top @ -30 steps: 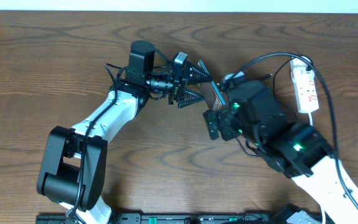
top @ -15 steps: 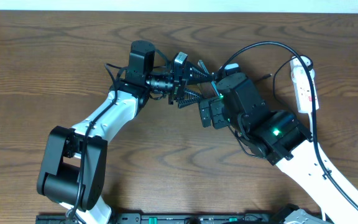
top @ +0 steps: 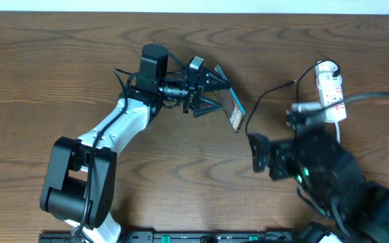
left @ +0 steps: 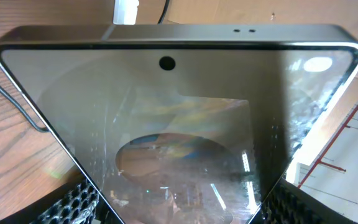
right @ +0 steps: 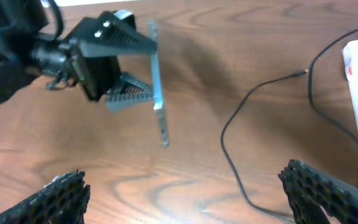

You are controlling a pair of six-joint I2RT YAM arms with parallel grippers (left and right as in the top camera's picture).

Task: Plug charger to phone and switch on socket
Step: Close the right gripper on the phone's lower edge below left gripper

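The phone [top: 234, 110] sat just above the middle of the overhead frame, raised off the counter [top: 59, 67] and tipped on edge, pinched across its width by the left claw [top: 221, 94], whose jaws stood fairly wide around the body. In the left wrist view its glass filled almost the whole frame. The right claw [right: 186, 177] hung at the lower right, spread fully and holding nothing. The charger [right: 224, 135] lay loose on the wood between the two arms, its small tip pointing toward the socket [top: 331, 91] at the upper right. Whether its other end was seated in the socket could not be told. The main risk looked like the pickup: a thin cable flat on the counter could slide or roll out from between wide jaws, or be gripped too far behind the tip to steer it. A tilted phone held only by its edges might twist or slip under the push of insertion. Pulling the cable taut might also drag the light socket out of place.
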